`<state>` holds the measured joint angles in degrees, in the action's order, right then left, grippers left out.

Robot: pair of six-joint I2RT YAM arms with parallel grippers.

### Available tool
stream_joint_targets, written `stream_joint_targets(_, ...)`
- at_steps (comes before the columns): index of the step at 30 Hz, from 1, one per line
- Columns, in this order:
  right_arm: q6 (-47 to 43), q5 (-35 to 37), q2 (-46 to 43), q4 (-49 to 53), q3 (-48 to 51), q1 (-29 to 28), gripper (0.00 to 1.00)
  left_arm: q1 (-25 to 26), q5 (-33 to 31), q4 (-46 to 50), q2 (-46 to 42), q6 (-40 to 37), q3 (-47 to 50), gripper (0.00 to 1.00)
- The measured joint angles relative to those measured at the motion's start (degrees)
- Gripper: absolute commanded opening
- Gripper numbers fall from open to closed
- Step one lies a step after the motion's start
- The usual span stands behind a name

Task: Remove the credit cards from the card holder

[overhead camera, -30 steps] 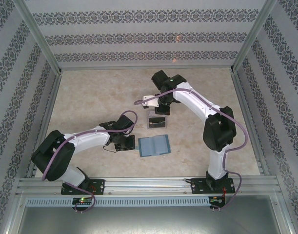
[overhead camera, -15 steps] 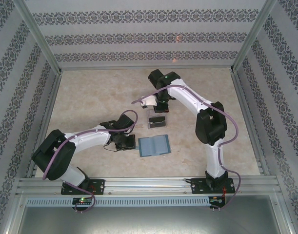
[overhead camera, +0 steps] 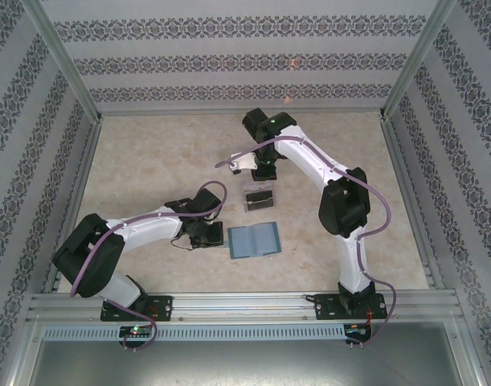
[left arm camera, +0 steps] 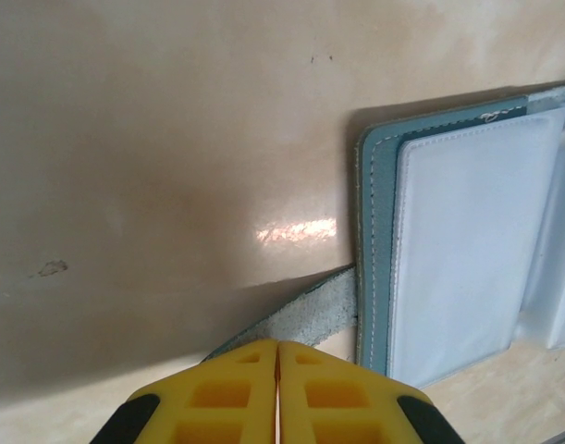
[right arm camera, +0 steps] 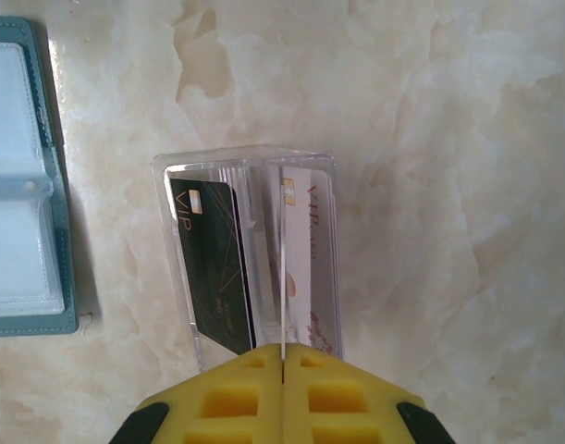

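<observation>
The teal card holder (overhead camera: 253, 240) lies open on the table, its pale inner pockets (left arm camera: 467, 240) facing up. My left gripper (left arm camera: 278, 347) is shut on its small grey tab (left arm camera: 310, 314) at the holder's left edge (overhead camera: 221, 238). My right gripper (right arm camera: 283, 350) is shut on one thin credit card (right arm camera: 282, 259), seen edge-on as a white line. It hangs over the clear tray (right arm camera: 171, 240), behind the holder (right arm camera: 18, 240). A dark green card (right arm camera: 213, 259) and a white card (right arm camera: 310, 250) stand in that tray. From above, the right gripper (overhead camera: 263, 170) sits just behind the tray (overhead camera: 259, 198).
The marbled table (overhead camera: 149, 169) spreads bare to the left and right of the holder. Patterned walls with metal posts (overhead camera: 64, 60) enclose the table on three sides. An aluminium rail (overhead camera: 245, 304) runs along the near edge.
The right arm has drawn its elbow in and its wrist has shifted slightly back and left above the clear tray. The left arm and the card holder have not moved.
</observation>
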<state>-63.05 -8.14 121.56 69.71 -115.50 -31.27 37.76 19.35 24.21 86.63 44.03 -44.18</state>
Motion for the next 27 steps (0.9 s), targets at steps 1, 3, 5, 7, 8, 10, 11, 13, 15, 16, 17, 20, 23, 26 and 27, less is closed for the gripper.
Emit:
stream_joint_targets(1,-0.22,0.02,0.0,0.02,-0.02,0.0,0.0,0.0,0.0,0.02,0.0,0.0,0.0,0.08)
stream_joint_targets(3,-0.55,0.15,0.13,0.07,-0.04,0.0,0.0,-0.02,0.0,0.04,0.0,0.02,0.0,0.08)
stream_joint_targets(5,-0.94,0.48,0.66,0.42,-0.5,-0.02,0.0,0.0,0.0,0.04,0.0,0.09,0.0,0.08)
stream_joint_targets(7,-1.49,0.83,1.73,0.68,-1.31,-0.02,0.0,0.0,-0.15,0.04,0.0,0.24,0.0,0.08)
stream_joint_targets(8,-1.68,0.9,2.51,0.79,-1.75,-0.02,0.0,0.0,-0.17,0.04,0.0,0.31,0.0,0.08)
stream_joint_targets(10,-1.86,0.9,3.69,0.81,-2.01,-0.02,0.0,-0.02,-0.2,0.04,0.0,0.46,0.0,0.08)
stream_joint_targets(11,-1.9,0.94,4.26,0.96,-2.03,-0.02,0.0,-0.02,-0.2,0.04,0.0,0.61,0.0,0.08)
stream_joint_targets(13,-1.95,1.07,5.05,1.36,-2.03,-0.02,0.0,-0.02,-0.17,0.04,0.09,0.85,0.0,0.08)
stream_joint_targets(15,-2.03,1.05,5.46,1.77,-2.03,-0.02,0.0,-0.02,-0.17,0.04,0.46,1.07,0.0,0.08)
stream_joint_targets(16,-2.1,1.03,5.49,1.97,-2.03,-0.02,0.02,-0.02,-0.17,0.04,0.66,1.07,0.0,0.08)
stream_joint_targets(17,-2.12,1.03,5.49,2.14,-2.03,0.0,0.07,0.0,-0.17,0.04,0.92,1.07,-0.04,0.08)
stream_joint_targets(20,-2.01,1.09,5.49,2.12,-2.32,0.0,0.2,-0.02,-0.17,0.09,1.33,1.07,-0.28,0.08)
stream_joint_targets(23,-1.25,1.27,5.44,1.18,-2.51,0.0,0.24,-0.02,-0.13,0.07,1.84,1.07,-0.76,0.08)
stream_joint_targets(26,0.31,1.31,4.76,-1.36,-1.9,0.0,0.25,-0.02,-0.07,0.04,2.54,1.05,-1.11,0.08)
stream_joint_targets(27,1.11,1.38,4.02,-2.64,-1.07,-0.02,0.25,-0.02,0.02,0.04,2.75,1.05,-1.18,0.08)
